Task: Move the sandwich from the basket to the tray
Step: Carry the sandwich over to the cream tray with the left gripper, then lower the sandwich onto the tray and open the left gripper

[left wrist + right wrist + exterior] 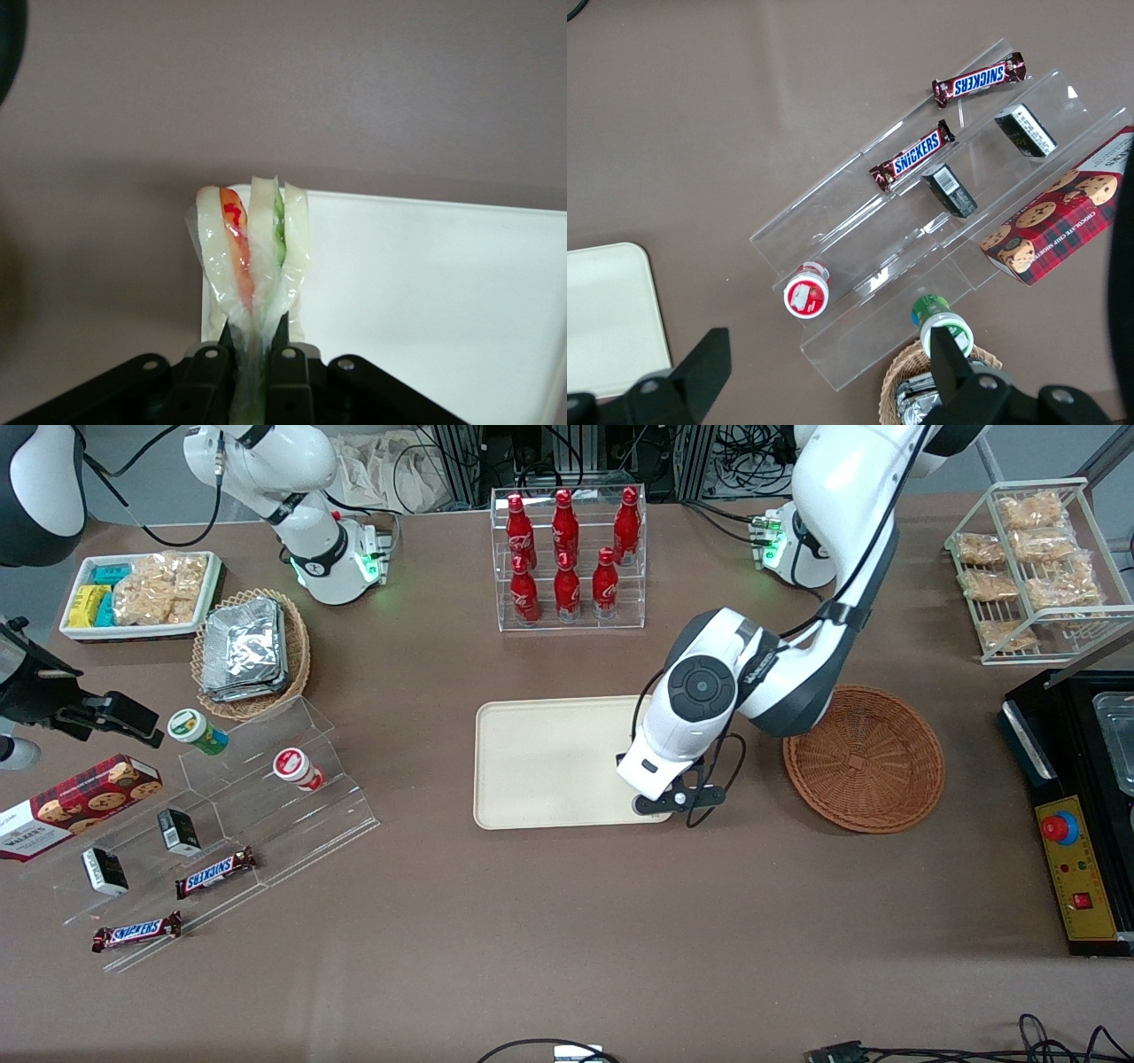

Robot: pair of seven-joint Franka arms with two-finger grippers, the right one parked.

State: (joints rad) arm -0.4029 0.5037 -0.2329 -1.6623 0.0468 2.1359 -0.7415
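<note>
Here the tray lies mid-table, with the basket at its 3 o'clock, near but apart, holding nothing. The gripper hangs over the tray's corner at about 4 o'clock. In the wrist view its fingers pinch the wrapped sandwich, which stands on edge over the tray's rim.
</note>
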